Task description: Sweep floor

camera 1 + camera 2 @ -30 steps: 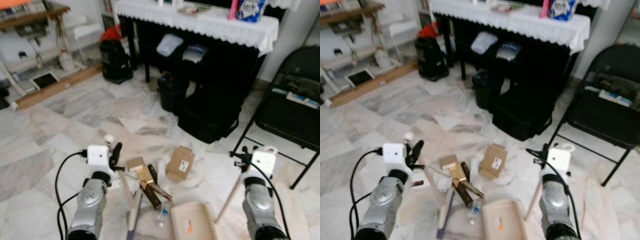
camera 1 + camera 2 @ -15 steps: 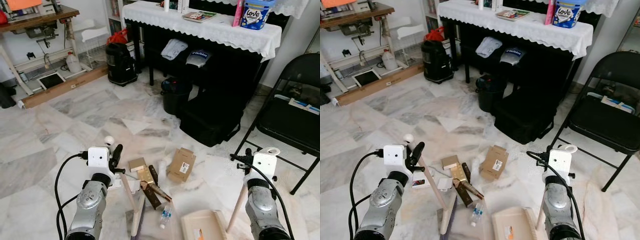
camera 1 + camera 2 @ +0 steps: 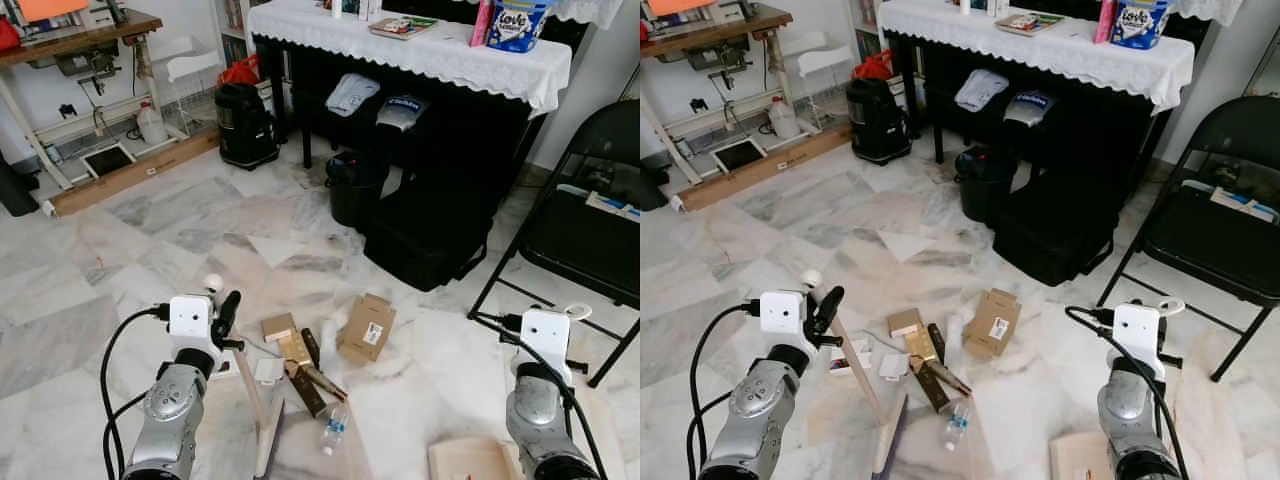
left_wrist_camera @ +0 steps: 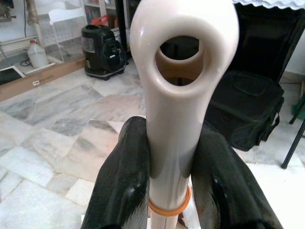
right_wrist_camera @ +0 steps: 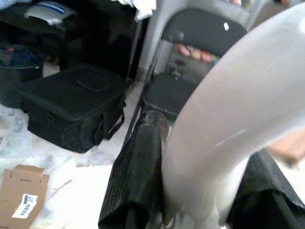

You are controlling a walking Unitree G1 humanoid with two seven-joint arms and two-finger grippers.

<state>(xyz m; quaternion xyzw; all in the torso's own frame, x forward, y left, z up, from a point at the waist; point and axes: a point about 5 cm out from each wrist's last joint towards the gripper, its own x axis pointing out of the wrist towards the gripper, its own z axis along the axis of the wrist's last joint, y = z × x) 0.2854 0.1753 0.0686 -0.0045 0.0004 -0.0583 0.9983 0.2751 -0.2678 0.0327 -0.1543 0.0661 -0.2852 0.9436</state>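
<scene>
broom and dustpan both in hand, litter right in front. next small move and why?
Probably a short stroke: the left hand is shut on the broom handle, whose head rests beside the brown box, gold packet and small bottle. Drag the head through them toward the dustpan, held low by the right hand via its handle.

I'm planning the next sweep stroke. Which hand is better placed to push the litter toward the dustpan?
The left. The left hand is shut on the broom handle, whose head rests beside the cardboard box and plastic bottle. The right hand grips the dustpan handle, so it likely just steadies the dustpan.
</scene>
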